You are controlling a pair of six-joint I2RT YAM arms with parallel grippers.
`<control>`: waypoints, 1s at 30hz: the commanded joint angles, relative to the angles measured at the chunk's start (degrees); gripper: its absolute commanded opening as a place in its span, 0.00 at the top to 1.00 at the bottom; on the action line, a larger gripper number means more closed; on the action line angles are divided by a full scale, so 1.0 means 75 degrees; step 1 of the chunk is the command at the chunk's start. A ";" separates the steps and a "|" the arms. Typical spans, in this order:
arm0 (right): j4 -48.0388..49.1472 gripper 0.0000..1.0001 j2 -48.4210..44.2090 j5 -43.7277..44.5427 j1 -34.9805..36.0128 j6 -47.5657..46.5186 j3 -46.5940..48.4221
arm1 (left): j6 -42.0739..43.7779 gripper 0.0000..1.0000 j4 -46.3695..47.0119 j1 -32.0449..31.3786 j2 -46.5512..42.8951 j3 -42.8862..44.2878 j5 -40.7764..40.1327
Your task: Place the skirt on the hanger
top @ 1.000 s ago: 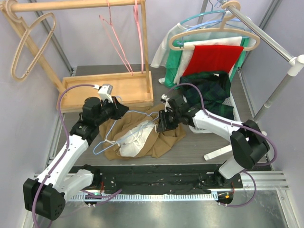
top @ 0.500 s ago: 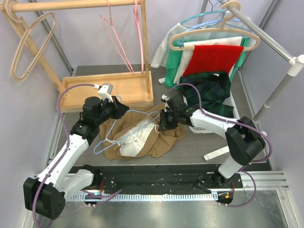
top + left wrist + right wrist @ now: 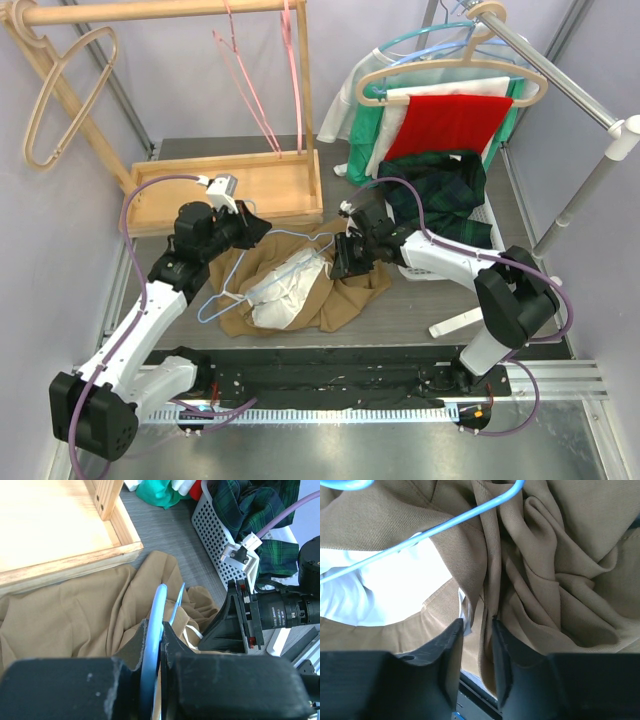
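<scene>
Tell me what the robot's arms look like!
The left arm and right arm are white tubes with chunky black joints. A thin purple cable loops along each. The left gripper and right gripper are black, each with two fingers.

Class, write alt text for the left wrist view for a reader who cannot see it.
The left claw grips a blue hanger over a crumpled tan skirt. A wooden tray lies upper left, a white basket upper right.
</scene>
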 commanded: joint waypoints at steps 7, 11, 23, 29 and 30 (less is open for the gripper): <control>0.0023 0.97 -0.0387 0.0129 0.0040 0.0144 0.0206 | 0.0139 1.00 0.0308 0.0071 0.0026 0.0314 -0.0210; -0.0105 0.95 -0.0551 0.0270 0.0040 0.0121 0.0265 | 0.0162 1.00 0.0296 0.0059 0.0050 0.0314 -0.0222; -0.0188 0.82 -0.0528 0.0516 0.0028 0.0027 0.0534 | 0.0162 1.00 0.0319 0.0059 0.0050 0.0267 -0.0070; -0.0165 0.93 -0.0540 0.0516 0.0040 0.0015 0.0511 | 0.0150 1.00 0.0331 0.0047 0.0026 0.0243 -0.0058; -0.0165 0.96 -0.0540 0.0504 0.0040 0.0027 0.0522 | 0.0150 1.00 0.0308 0.0059 0.0015 0.0243 -0.0070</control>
